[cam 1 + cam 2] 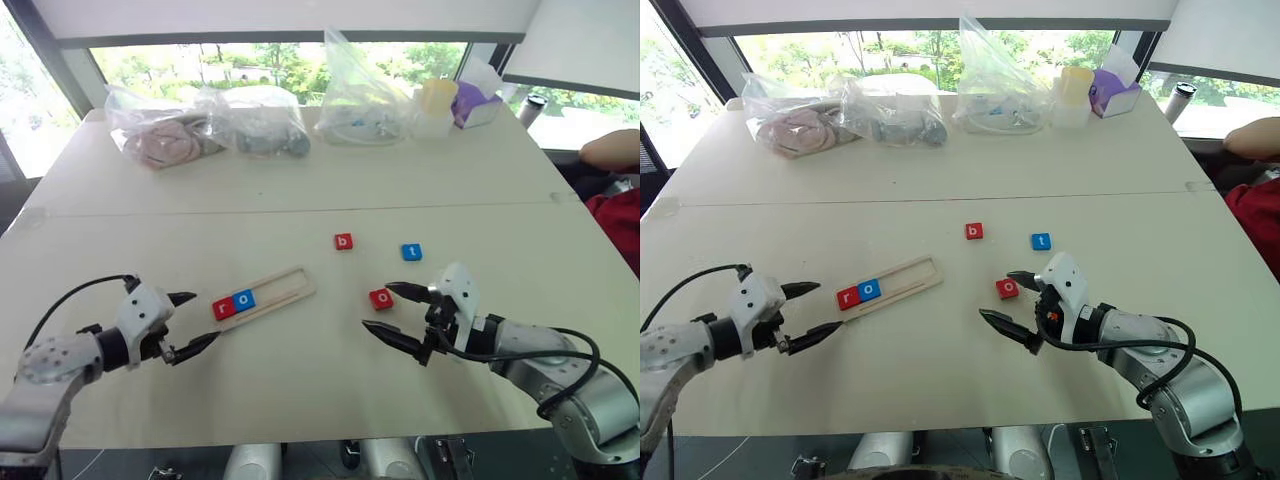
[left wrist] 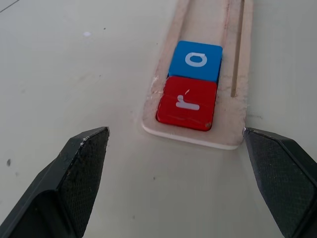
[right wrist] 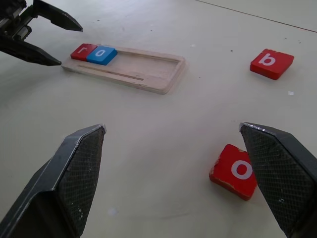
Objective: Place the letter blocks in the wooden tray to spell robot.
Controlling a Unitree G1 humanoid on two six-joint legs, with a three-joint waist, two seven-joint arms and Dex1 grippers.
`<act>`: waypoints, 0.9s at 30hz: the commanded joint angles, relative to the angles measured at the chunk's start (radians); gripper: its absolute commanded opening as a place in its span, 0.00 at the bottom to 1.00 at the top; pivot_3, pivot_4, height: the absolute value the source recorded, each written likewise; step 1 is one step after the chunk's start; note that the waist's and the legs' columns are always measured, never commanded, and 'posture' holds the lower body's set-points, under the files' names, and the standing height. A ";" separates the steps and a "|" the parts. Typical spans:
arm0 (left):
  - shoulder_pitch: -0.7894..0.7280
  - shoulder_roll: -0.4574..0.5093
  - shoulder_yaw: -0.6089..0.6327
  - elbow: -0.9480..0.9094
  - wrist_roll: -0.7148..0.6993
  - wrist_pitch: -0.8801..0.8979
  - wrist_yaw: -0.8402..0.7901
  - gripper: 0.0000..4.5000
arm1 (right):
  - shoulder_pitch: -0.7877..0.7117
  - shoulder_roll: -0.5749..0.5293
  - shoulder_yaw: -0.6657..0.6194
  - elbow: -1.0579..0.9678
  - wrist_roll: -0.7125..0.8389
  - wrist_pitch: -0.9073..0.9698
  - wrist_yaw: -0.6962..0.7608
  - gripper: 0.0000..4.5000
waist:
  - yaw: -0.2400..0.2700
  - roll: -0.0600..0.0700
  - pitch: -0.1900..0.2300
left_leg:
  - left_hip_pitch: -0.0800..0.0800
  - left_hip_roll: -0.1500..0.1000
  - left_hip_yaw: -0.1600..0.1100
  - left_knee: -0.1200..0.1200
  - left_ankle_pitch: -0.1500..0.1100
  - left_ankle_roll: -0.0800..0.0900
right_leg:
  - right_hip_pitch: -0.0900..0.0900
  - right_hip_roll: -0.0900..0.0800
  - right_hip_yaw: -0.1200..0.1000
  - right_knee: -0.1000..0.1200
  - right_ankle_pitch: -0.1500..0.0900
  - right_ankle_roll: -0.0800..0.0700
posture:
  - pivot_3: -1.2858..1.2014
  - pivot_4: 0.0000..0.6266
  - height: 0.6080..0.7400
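On the pale table [image 1: 300, 400]:
Wooden tray [image 1: 285, 286]: lay slanted, left of centre; its right part bare.
Red r block [image 1: 224, 308]: sat at the tray's left end.
Blue o block [image 1: 244, 298]: sat in the tray, touching the r block.
Red b block [image 1: 344, 241]: lay loose, right of the tray.
Blue t block [image 1: 411, 252]: lay loose, right of the b block.
Red o block [image 1: 381, 298]: lay loose, just beside the right gripper.
Left gripper [image 1: 193, 322]: jaws wide apart, empty, near the tray's left end.
Right gripper [image 1: 392, 312]: jaws wide apart, empty.
Far edge: plastic bags [image 1: 255, 118] and a purple box [image 1: 470, 103].
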 commanded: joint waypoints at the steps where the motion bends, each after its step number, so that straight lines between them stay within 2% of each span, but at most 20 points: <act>1: -0.024 0.011 -0.001 0.005 -0.017 -0.004 -0.030 1.00 | 0.012 0.009 -0.009 -0.016 -0.011 -0.037 -0.010 0.99 | -0.002 0.000 0.000 | 0.000 0.000 0.000 0.000 0.000 0.000 | 0.000 0.000 0.000 0.000 0.000 0.000 | 0.52 0.24 1.00; 7: -0.044 0.009 -0.047 0.018 0.037 -0.016 -0.028 1.00 | 0.029 0.010 -0.010 -0.011 -0.024 -0.057 -0.018 0.99 | 0.000 0.000 0.000 | 0.001 0.000 0.000 0.000 0.000 0.001 | 0.000 0.000 0.000 0.001 0.000 0.000 | 0.52 0.24 1.00; 15: -0.135 -0.004 -0.149 0.130 0.122 -0.064 -0.024 1.00 | 0.012 0.029 -0.006 0.016 -0.058 -0.086 -0.043 0.99 | 0.004 0.004 -0.002 | 0.002 0.000 0.000 0.001 0.000 0.001 | 0.002 0.000 0.000 0.001 0.000 0.000 | 0.52 0.24 1.00; 19: -0.146 0.000 -0.173 0.158 0.129 -0.091 -0.038 0.72 | 0.017 0.034 -0.007 0.017 -0.066 -0.094 -0.052 1.00 | 0.003 0.007 -0.005 | 0.003 0.000 0.000 0.001 0.000 0.001 | 0.003 0.000 0.000 0.001 0.000 0.000 | 0.52 0.24 1.00; 24: -0.166 -0.003 -0.185 0.202 0.162 -0.161 -0.029 0.70 | 0.026 0.040 -0.006 0.018 -0.072 -0.102 -0.056 1.00 | 0.003 0.010 -0.006 | 0.005 0.000 0.000 0.001 0.000 0.001 | 0.004 0.000 0.000 0.002 0.000 0.000 | 0.52 0.24 1.00; 27: -0.228 0.001 -0.216 0.226 0.150 -0.202 -0.089 0.70 | 0.022 0.046 0.001 0.031 -0.082 -0.113 -0.059 1.00 | 0.005 0.010 -0.007 | 0.006 0.000 0.000 0.001 0.000 0.001 | 0.006 0.000 0.000 0.002 0.000 0.000 | 0.52 0.24 1.00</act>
